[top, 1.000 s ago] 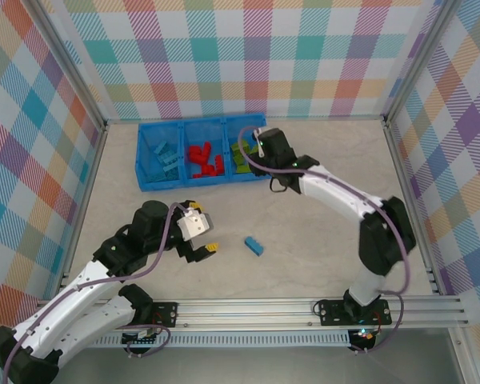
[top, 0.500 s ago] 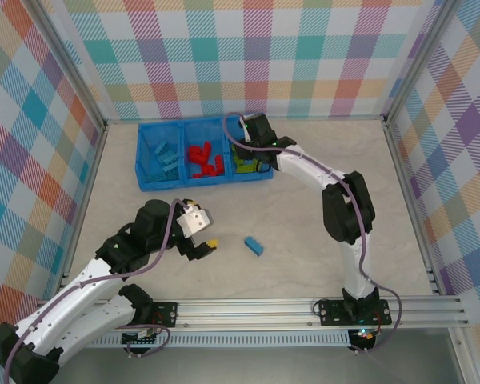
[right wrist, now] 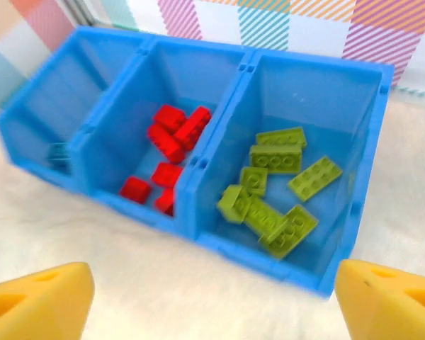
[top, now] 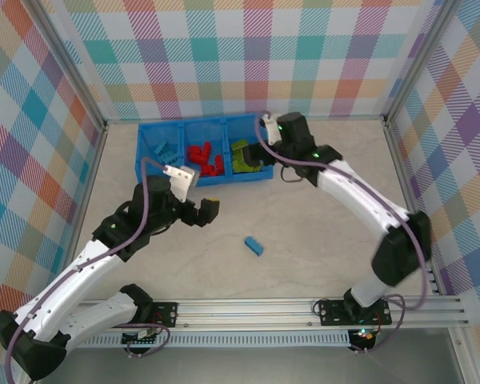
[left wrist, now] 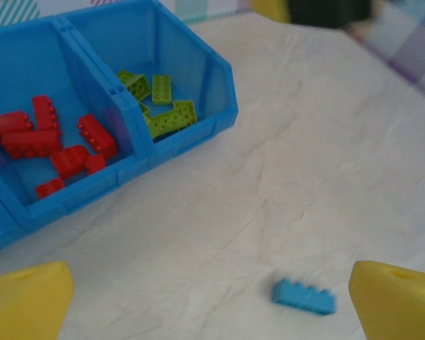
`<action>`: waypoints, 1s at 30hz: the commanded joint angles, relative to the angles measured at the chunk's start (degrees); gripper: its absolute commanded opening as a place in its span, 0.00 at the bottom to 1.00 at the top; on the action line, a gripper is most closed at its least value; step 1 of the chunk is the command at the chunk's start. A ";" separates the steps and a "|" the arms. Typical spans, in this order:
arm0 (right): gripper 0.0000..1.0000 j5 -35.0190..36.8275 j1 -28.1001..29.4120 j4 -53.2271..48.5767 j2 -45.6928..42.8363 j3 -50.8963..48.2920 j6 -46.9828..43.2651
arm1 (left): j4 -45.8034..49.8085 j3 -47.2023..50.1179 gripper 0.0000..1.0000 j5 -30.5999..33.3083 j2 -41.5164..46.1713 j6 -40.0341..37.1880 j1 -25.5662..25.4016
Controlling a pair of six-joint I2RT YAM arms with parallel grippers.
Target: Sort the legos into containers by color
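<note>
Left gripper [left wrist: 211,303] agape near blue lego [left wrist: 303,295]; tray [left wrist: 198,134] beyond

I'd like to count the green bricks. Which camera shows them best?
The right wrist view: the green bricks lie close, seen from above, each distinct. The left wrist view shows them smaller, partly behind the tray wall. The top view gives a small green patch by the right arm.

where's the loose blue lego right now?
Top view: the blue lego lies alone on the table, on the near side of the blue tray, roughly midway between the two arms.
</note>
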State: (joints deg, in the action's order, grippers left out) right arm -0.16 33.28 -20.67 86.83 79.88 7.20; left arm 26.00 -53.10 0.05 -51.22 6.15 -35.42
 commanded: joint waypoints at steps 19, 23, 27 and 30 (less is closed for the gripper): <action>1.00 -23.48 -0.10 -22.89 -41.85 -35.44 14.46 | 1.08 -3.87 0.93 4.90 -34.46 70.30 -24.28; 1.00 -23.04 -0.09 -23.89 -43.31 -35.60 14.24 | -1.96 -7.32 0.92 4.60 -42.41 70.05 -25.05; 1.00 -23.28 -0.06 -24.02 -44.24 -36.04 14.83 | 0.16 -10.74 0.86 6.35 -47.44 67.82 -24.47; 1.00 -24.49 -0.10 -22.80 -44.98 -36.49 16.57 | 0.07 -10.48 0.68 5.34 -49.73 67.76 -23.39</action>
State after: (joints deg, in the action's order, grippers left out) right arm -22.31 33.30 -43.38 42.74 44.36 21.82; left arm 25.12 -62.85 5.10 -99.33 73.71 -59.70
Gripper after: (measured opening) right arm 0.997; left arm 0.718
